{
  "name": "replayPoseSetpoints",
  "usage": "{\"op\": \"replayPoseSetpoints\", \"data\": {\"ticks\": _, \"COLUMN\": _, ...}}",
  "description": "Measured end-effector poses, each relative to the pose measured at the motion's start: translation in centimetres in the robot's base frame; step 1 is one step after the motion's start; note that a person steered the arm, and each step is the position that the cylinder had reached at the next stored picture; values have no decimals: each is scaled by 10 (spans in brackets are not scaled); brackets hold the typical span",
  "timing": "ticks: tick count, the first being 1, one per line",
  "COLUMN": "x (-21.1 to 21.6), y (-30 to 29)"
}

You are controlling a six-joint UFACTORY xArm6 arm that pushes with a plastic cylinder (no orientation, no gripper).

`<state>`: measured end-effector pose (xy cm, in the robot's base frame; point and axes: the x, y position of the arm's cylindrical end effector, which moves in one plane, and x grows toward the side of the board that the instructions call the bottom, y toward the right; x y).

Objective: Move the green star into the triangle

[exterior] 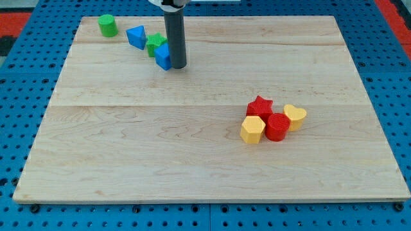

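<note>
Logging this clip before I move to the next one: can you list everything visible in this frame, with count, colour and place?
Green cylinder: one, green, the view's top left corner of the board, apart from the others.
Blue triangle: one, blue, right of the cylinder.
Green star: one, green, partly hidden, between the triangle and the blue cube.
Blue cube: one, blue, against the rod's left side.
Red star: one, red, top of the cluster at the view's right.
Red cylinder: one, red, cluster middle.
Yellow heart: one, yellow, cluster right.
Yellow hexagon: one, yellow, cluster left.
Wooden board: one, light wood.
My tip: one dark rod, touching the blue cube's right.
</note>
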<state>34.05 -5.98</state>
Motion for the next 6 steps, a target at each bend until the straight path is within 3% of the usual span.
{"op": "replayPoseSetpoints", "data": {"ticks": 2, "x": -22, "y": 12}}
{"op": "replayPoseSetpoints", "data": {"ticks": 5, "x": -27, "y": -33}}
{"op": "replayPoseSetpoints", "data": {"ticks": 6, "x": -54, "y": -46}}
